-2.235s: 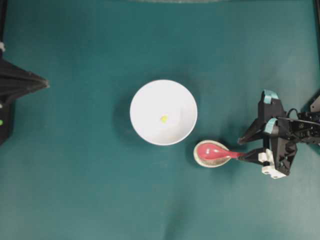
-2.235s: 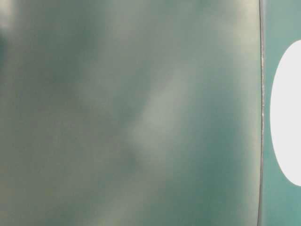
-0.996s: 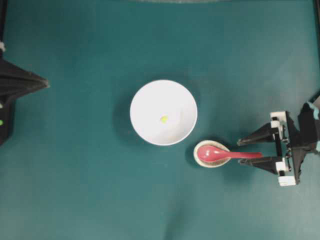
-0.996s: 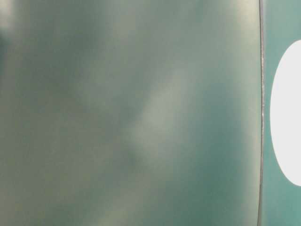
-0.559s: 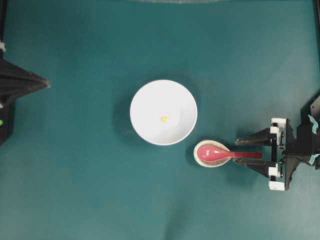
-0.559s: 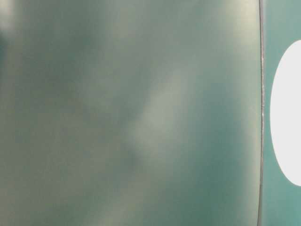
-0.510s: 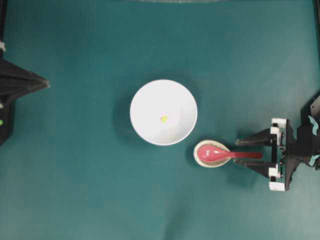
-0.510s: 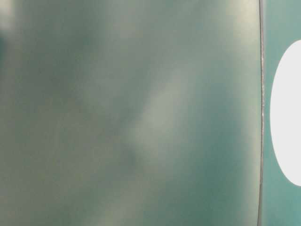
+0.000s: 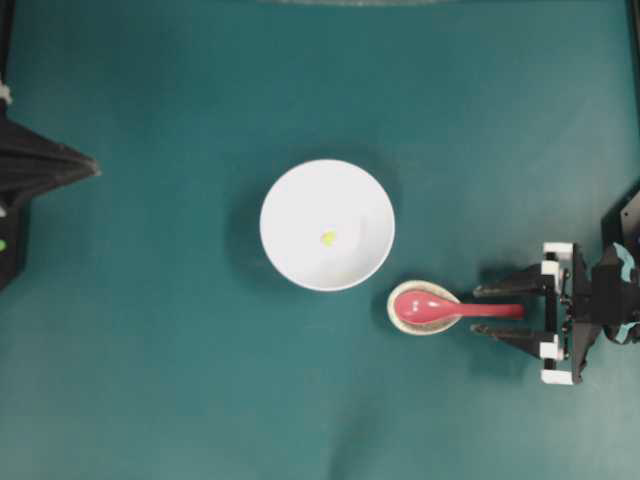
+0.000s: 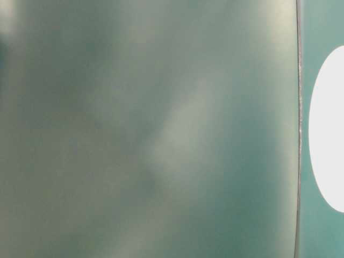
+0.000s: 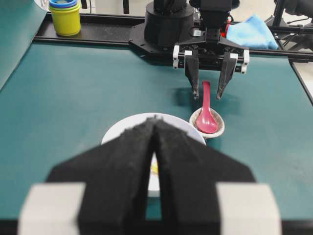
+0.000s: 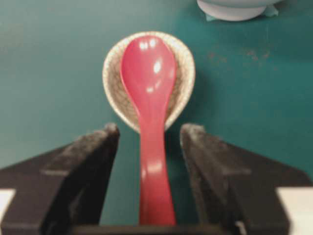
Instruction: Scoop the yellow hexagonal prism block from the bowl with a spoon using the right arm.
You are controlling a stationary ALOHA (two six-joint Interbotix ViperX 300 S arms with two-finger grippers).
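From the overhead view we looked straight down on the whole teal table (image 9: 150, 380), the large round white bowl (image 9: 327, 225) near its middle. The table-level view sat so close that we saw mostly a green blur, with only a white oval at its right edge. From the left wrist we looked level across the table, over the bowl, at the opposite black right arm (image 11: 166, 22). The right wrist camera hung close above the glossy pink-red spoon (image 12: 149, 98) in its speckled beige spoon rest (image 12: 186, 73); three views shared that spoon.
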